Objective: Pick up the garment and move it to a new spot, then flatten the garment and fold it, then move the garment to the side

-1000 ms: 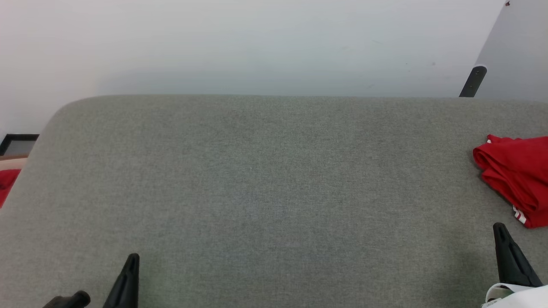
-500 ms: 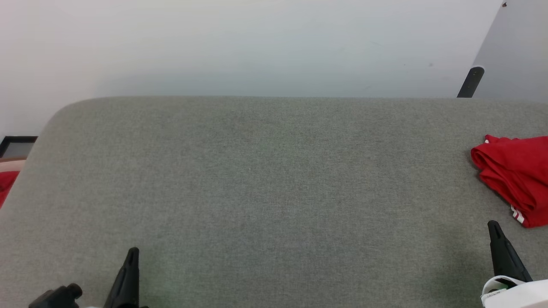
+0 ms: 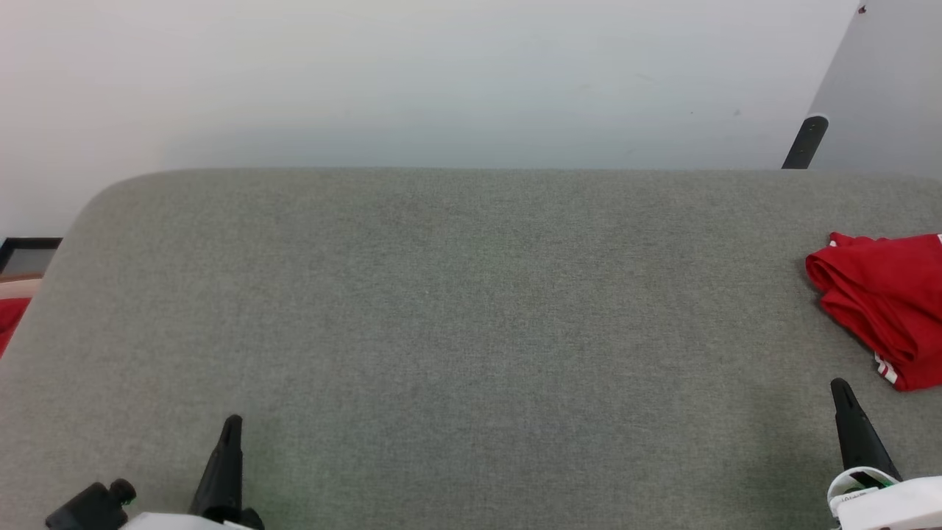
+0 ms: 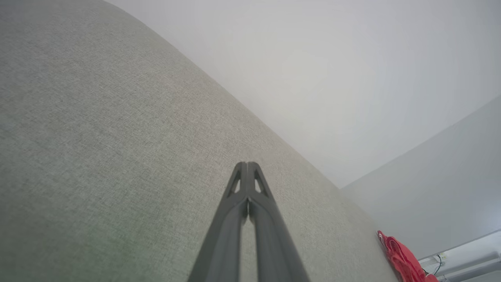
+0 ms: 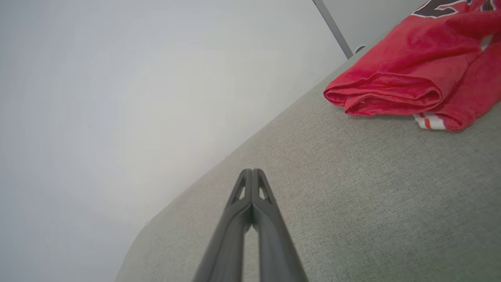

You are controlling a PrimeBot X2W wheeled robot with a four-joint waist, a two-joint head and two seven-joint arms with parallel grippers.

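The left gripper (image 3: 233, 422) is being eased a little farther forward over the grey table (image 3: 471, 309), while the camera is turned slightly.

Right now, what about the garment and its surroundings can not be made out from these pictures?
Head view: the garment runs past the right edge; its full shape is cut off.
Right wrist view: its black number is cut by the top edge, unreadable.
Left wrist view: it is too small for detail, low in the corner.
Head view: a red patch beside the table is cut by the left edge; unidentifiable.
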